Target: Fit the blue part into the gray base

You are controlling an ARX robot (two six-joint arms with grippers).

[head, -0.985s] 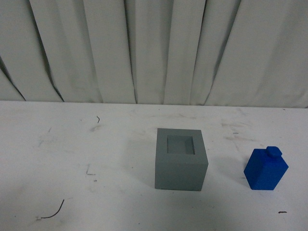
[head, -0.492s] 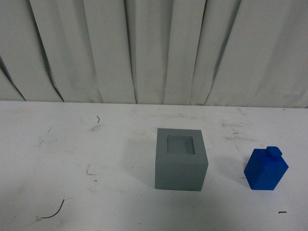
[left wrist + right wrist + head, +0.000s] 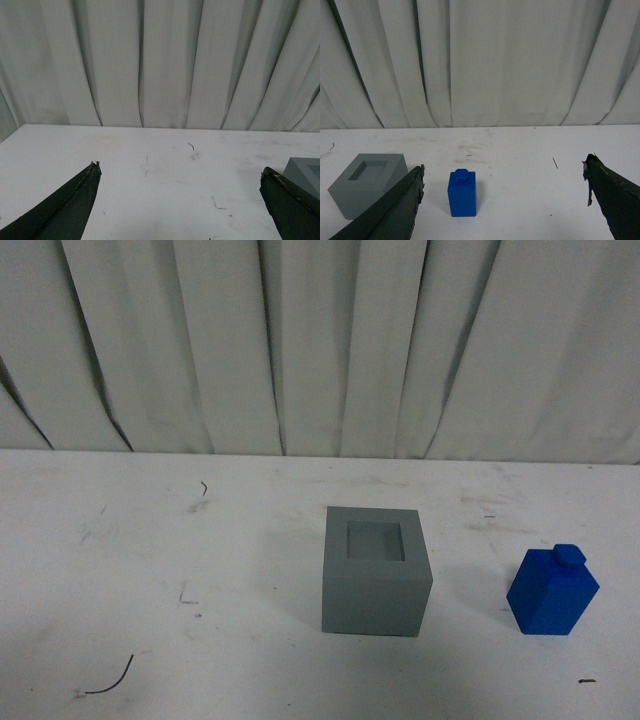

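Observation:
The gray base stands on the white table near the middle of the front view, its square recess facing up and empty. The blue part stands upright to its right, knob on top, a hand's width apart from the base. Neither arm shows in the front view. My right gripper is open, well short of the blue part, which lies ahead toward one fingertip, with the gray base beside it. My left gripper is open over bare table, and a corner of the gray base shows behind one finger.
A white pleated curtain hangs along the table's far edge. The white table carries scuffs and a few short dark threads. A thin thread lies on the table ahead of my right gripper.

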